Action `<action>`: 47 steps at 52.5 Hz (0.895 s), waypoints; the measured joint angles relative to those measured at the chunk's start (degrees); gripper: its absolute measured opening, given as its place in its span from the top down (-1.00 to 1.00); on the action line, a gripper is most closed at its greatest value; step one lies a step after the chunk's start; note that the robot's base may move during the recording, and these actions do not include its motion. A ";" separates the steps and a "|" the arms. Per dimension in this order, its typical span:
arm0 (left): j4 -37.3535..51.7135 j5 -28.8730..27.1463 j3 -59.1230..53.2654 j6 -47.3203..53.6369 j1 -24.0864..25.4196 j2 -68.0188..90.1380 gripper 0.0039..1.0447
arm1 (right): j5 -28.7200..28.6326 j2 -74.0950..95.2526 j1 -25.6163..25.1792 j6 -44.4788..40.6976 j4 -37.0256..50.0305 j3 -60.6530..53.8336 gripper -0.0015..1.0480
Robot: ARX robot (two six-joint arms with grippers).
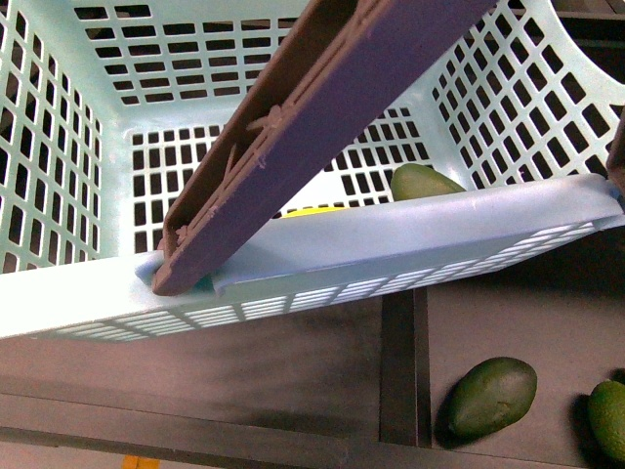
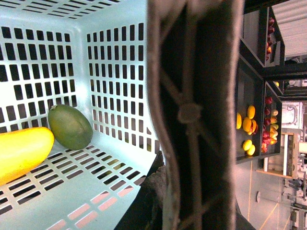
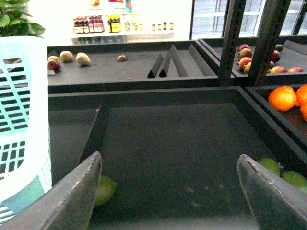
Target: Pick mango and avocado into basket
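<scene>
Front view: the basket [image 1: 78,117] fills the shot, brown handle [image 1: 322,117] slanting across; the avocado [image 1: 422,182] peeks over the rim inside. Left wrist: the mango [image 2: 21,151] and avocado touch on the slotted floor. The left claw holds the basket's brown handle. Right wrist: the right claw [image 3: 170,191] hangs released, empty, over a dark produce shelf [image 3: 168,139] in a shop. Risk: if the basket tips, the fruit could roll out.
</scene>
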 joint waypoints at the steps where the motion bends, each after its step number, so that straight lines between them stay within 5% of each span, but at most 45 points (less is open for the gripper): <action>1: 0.00 0.00 0.00 0.00 0.00 0.00 0.92 | 0.00 0.00 0.00 -0.02 0.00 0.00 -0.79; 10: 0.07 -0.42 0.00 -0.15 -0.04 0.00 0.92 | 0.00 0.00 0.00 0.00 0.00 -0.02 -0.83; 15: 6.73 -23.10 -0.76 -14.05 -2.91 0.81 0.92 | -0.07 0.00 0.00 0.00 -0.02 0.00 -0.83; 19: 7.85 -32.74 0.28 -22.80 -2.38 2.99 0.92 | 0.11 0.00 0.00 -0.02 -0.02 0.00 -0.83; 47: 8.07 -33.97 26.53 -36.63 8.83 35.95 0.92 | 0.07 -0.04 0.00 0.00 -0.02 0.00 -0.83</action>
